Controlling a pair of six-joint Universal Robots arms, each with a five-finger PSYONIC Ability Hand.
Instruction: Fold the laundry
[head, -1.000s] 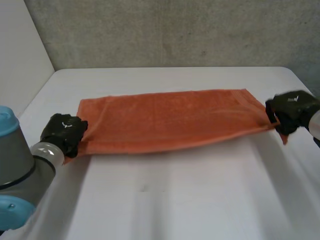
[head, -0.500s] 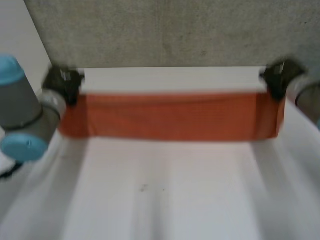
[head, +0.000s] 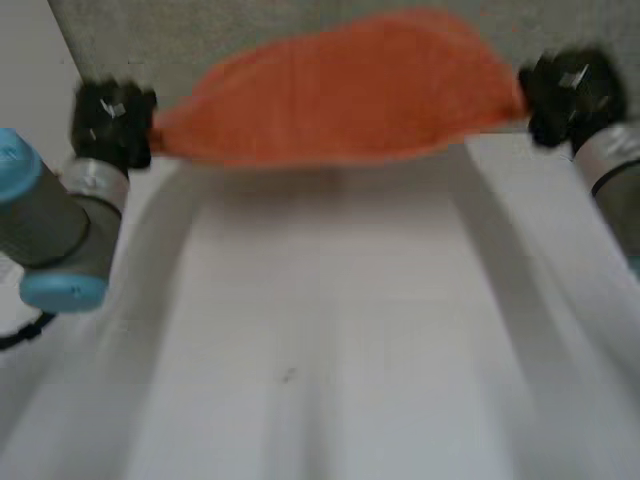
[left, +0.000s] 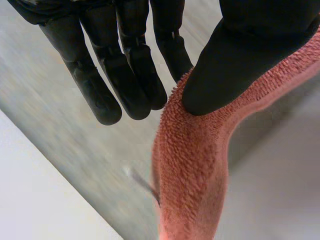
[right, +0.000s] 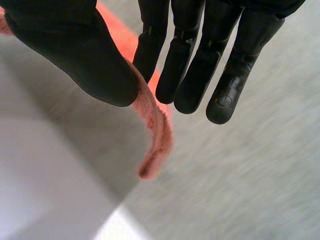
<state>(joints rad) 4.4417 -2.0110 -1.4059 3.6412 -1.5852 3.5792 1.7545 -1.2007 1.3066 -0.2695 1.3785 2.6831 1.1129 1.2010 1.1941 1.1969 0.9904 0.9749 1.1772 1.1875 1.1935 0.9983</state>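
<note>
Orange is off the table now: the towel (head: 340, 95), which lay flat on the white table (head: 330, 330) a second ago and hung as a straight band half a second ago, billows upward in an arch against the grey wall (head: 130, 30), clear of the tabletop. The left hand (head: 112, 122), earlier down at the towel's near left corner, is now raised by the table's far edge and holds the towel's left end. The right hand (head: 570, 95) has risen likewise and holds the right end, a little higher. In the left wrist view the fingers (left: 125, 85) are straight and close together, and the thumb presses the towel's edge against the nearest finger; the cloth trails away past the fingertips. In the right wrist view the fingers (right: 200, 70) are straight too, side by side, with a narrow strip of towel pinched between thumb and nearest finger, its end curling out just past the thumb.
</note>
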